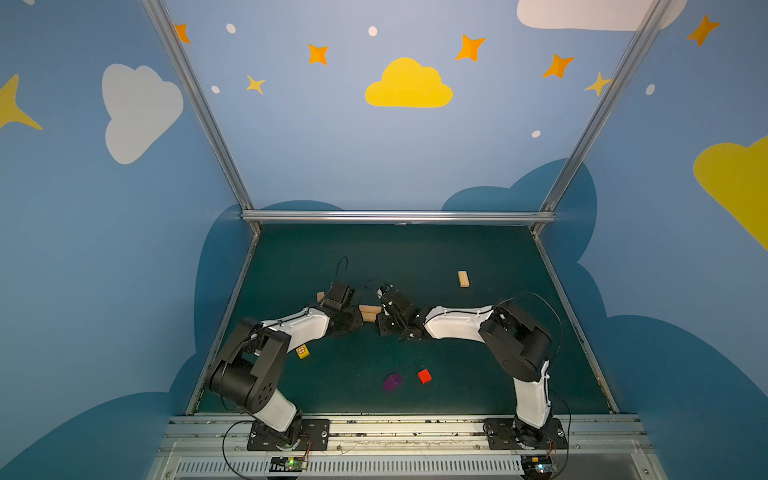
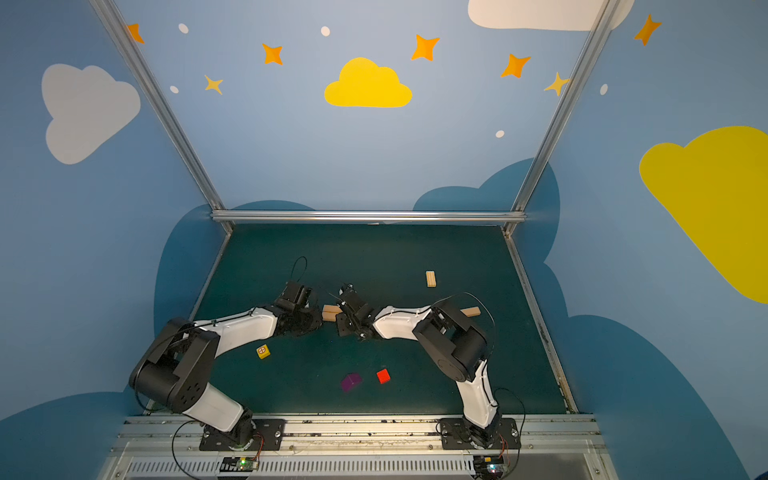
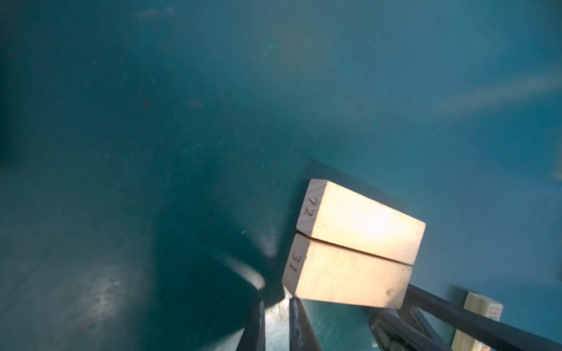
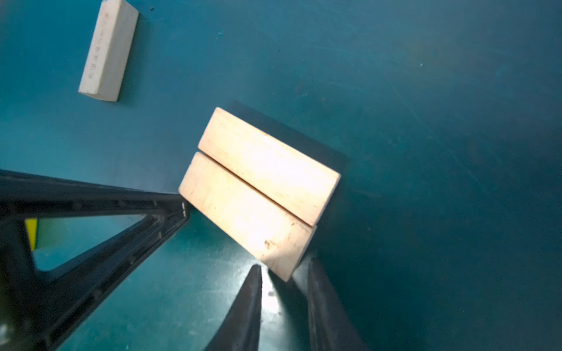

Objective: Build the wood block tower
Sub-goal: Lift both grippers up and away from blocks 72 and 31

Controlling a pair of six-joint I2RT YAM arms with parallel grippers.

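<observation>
left tool (image 3: pixel 276 304): jaws apart, empty | right tool (image 4: pixel 286 265): jaws apart, empty | plank 72 (image 3: pixel 362 218) and plank 31 (image 3: pixel 346 273): flat, side by side, touching, on worktop (image 3: pixel 182 121)

Top views high at front, looking down, wrist views close, sharing the paired planks (image 3: pixel 359 218)

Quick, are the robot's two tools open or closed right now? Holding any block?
Left tool: open, holding nothing.
Right tool: open, holding nothing, tips close to the paired wood blocks.
</observation>
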